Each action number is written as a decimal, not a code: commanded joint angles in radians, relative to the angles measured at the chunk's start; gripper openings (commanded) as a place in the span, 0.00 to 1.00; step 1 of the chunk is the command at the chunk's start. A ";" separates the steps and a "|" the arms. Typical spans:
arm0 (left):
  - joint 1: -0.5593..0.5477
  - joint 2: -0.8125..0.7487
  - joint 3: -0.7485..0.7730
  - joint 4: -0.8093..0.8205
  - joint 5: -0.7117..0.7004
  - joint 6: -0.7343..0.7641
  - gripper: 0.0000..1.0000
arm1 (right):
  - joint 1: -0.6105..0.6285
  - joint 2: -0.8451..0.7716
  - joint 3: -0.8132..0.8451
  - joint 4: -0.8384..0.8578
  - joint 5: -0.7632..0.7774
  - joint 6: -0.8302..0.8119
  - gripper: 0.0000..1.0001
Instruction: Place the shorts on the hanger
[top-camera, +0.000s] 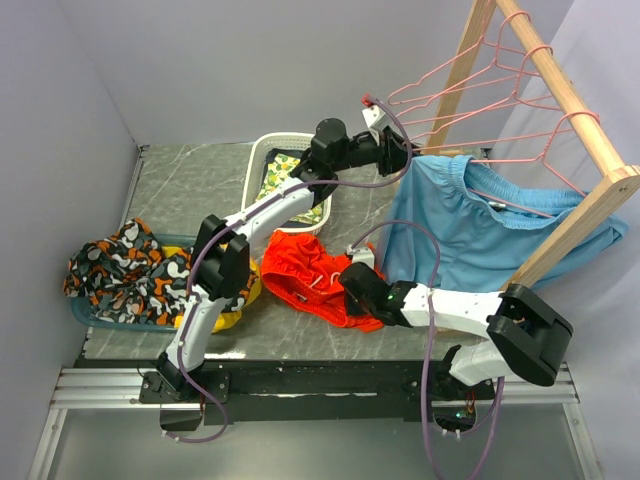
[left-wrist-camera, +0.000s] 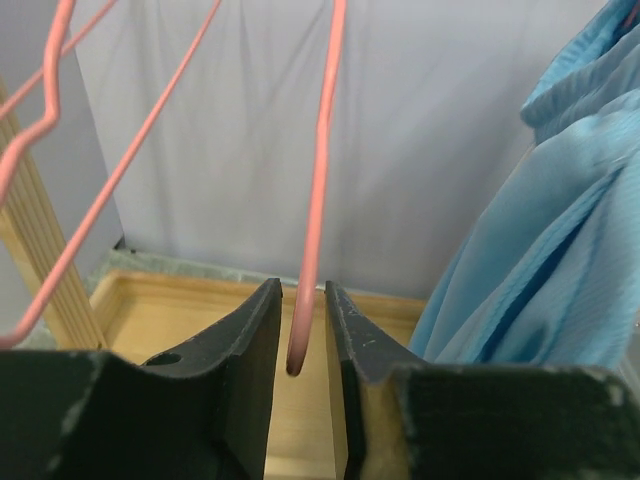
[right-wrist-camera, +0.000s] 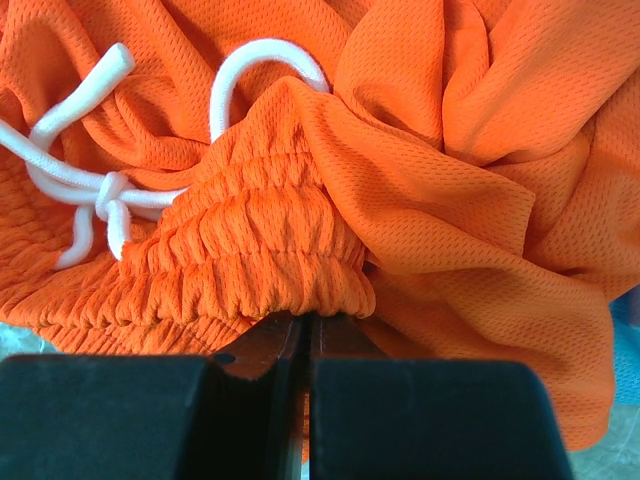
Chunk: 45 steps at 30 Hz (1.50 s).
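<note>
The shorts (top-camera: 305, 270) lie crumpled on the grey marbled worktop (top-camera: 190, 190) near its front edge, between the two arms and just beside the lower hem of the light blue shorts (top-camera: 470, 230) that hang from the wooden rail (top-camera: 560, 88). The right pincer (top-camera: 352, 285) is buried in their right-hand side. In the right wrist view the right pincer (right-wrist-camera: 308, 322) is clenched, its fingers pressed together on a fold of the gathered waistband, with the white drawstring (right-wrist-camera: 100, 190) knotted just above and to the left.

The left arm reaches up to the left end of a hanger, and the left pincer (top-camera: 408, 152) is at the pink wire there. Close up, a hanger wire (left-wrist-camera: 318, 200) runs down into the narrow slot of the left pincer (left-wrist-camera: 303, 300) — one finger on either side. Whether they actually pinch it I cannot tell.

A patterned orange, black and white cloth (top-camera: 120, 265) sits heaped at the worktop's left edge, its right end close to the shorts. A white basket (top-camera: 262, 150) stands at the back, behind the left arm.
</note>
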<state>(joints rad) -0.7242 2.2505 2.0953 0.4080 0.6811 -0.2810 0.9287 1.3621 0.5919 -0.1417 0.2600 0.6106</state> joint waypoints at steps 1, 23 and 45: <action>-0.001 -0.060 -0.004 0.152 0.023 -0.032 0.31 | -0.008 0.028 0.025 -0.035 0.015 -0.017 0.00; -0.012 -0.100 -0.098 0.406 0.026 -0.061 0.01 | -0.008 0.031 0.034 -0.048 0.018 -0.012 0.00; -0.012 -0.163 -0.171 0.526 -0.055 -0.066 0.01 | -0.008 0.019 0.026 -0.055 0.027 0.002 0.00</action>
<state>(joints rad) -0.7391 2.1773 1.9400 0.8352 0.6624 -0.3389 0.9287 1.3777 0.6060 -0.1528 0.2611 0.6094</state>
